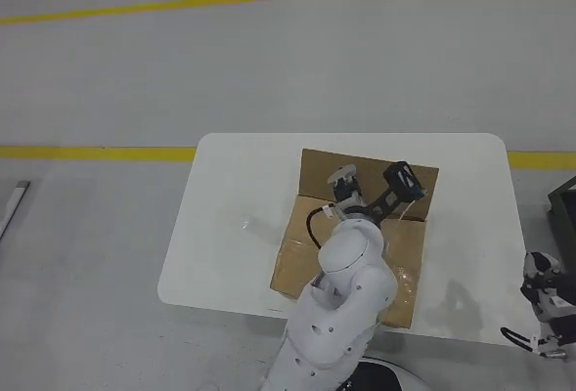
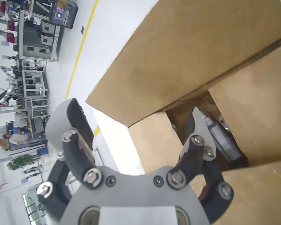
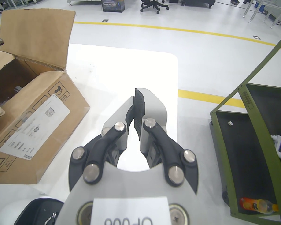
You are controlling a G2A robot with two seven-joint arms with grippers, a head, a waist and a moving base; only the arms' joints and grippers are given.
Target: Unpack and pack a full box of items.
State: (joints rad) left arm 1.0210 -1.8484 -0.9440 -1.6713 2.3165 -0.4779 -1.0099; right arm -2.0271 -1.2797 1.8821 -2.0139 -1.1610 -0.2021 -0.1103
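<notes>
An open cardboard box [image 1: 292, 259] sits in the middle of the white table [image 1: 229, 215], its far flap [image 1: 317, 174] standing up. My left gripper [image 1: 344, 182] hangs at the box's far rim. In the left wrist view it [image 2: 133, 112] is open, one finger [image 2: 78, 122] outside the box and the other [image 2: 192, 122] inside the opening, a short cardboard flap [image 2: 154, 139] between them. A grey metallic item [image 2: 221, 139] lies deep inside. My right gripper [image 3: 137, 104] is shut on nothing above the table's right part, with the box [image 3: 37, 108] off to its side.
A green-framed cart [image 3: 248, 129] with a black tray stands beside the table's right end [image 1: 573, 220], holding an orange bottle [image 3: 257, 206] and a white object [image 3: 279, 146]. Bare table surface [image 3: 121, 71] lies between box and cart.
</notes>
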